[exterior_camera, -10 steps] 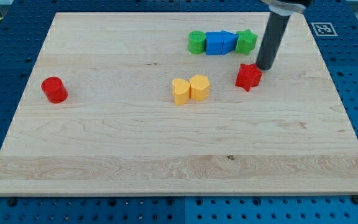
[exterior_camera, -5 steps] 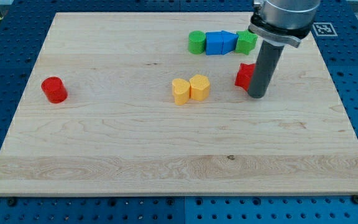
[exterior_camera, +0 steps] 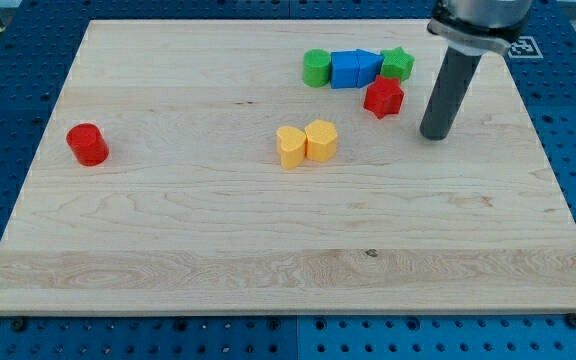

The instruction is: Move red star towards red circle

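The red star (exterior_camera: 383, 97) lies near the view's top right, just below the row of green and blue blocks. The red circle (exterior_camera: 87, 144) stands far off at the view's left. My tip (exterior_camera: 434, 135) rests on the board to the right of the red star and a little below it, with a clear gap between them. The rod rises from there toward the view's top right.
A row at the top holds a green circle (exterior_camera: 316, 68), a blue square (exterior_camera: 345, 70), a blue triangle (exterior_camera: 369, 67) and a green star (exterior_camera: 398, 64). Two yellow blocks (exterior_camera: 306, 143) sit side by side at mid-board. The wooden board (exterior_camera: 268, 250) lies on a blue perforated table.
The red star has slid up and to the left, close under the green and blue row. My tip swept down past its right side, then moved right and slightly up.
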Action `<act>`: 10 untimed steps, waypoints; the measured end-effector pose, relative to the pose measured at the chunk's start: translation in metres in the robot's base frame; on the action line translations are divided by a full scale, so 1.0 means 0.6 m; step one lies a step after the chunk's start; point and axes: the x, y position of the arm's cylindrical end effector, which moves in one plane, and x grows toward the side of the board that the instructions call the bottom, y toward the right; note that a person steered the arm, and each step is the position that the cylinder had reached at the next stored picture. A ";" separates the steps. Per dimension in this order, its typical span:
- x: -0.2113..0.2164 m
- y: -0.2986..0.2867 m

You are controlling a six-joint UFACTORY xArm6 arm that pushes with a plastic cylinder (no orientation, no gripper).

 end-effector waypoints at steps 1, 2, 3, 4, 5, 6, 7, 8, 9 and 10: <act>-0.062 0.006; -0.079 -0.003; -0.079 -0.023; -0.079 -0.048; -0.079 -0.079; -0.079 -0.115; -0.079 -0.160; -0.079 -0.208; -0.079 -0.252; -0.079 -0.296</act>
